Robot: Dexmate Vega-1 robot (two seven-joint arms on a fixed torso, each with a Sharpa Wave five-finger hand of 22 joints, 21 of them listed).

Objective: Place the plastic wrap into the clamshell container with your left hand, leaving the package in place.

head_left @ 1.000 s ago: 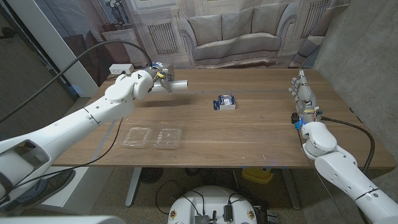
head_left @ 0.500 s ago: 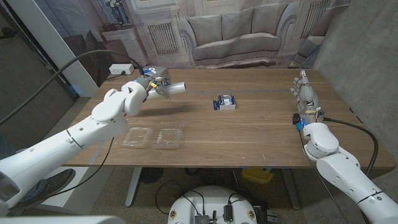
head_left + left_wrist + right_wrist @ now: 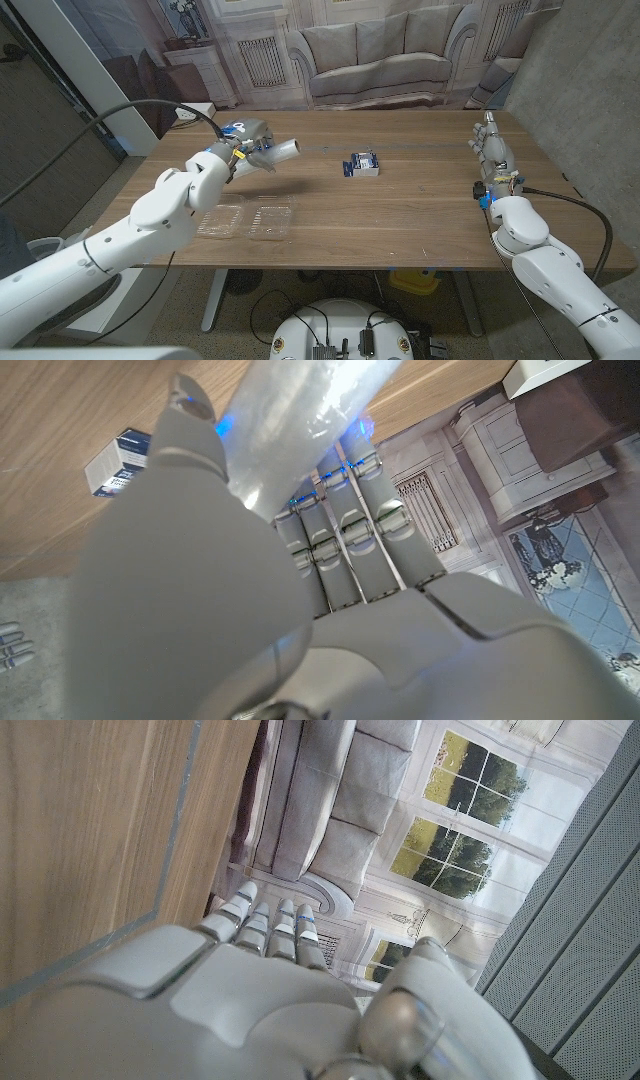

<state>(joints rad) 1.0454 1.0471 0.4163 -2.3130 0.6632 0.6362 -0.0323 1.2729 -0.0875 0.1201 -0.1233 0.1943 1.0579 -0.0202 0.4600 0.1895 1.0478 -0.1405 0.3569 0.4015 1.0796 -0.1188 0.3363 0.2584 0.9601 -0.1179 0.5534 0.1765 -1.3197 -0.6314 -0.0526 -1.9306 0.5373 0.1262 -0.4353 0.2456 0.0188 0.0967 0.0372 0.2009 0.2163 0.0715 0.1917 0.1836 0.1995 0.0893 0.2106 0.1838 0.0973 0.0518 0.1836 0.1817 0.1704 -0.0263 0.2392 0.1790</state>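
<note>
Plastic wrap (image 3: 281,150) in left robot hand (image 3: 247,143)

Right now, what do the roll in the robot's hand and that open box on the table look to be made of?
Roll of plastic wrap: glossy, translucent whitish film, likely plastic. Clamshell container: clear, thin, shiny plastic; the wooden table shows through it.

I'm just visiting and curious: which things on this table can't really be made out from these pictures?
- Print on the small package: too small in the head view, cut off by the left hand in its wrist view.
- Clamshell container: clear plastic, contents indistinct.
- Plastic wrap: partly covered by the holding fingers.
</note>
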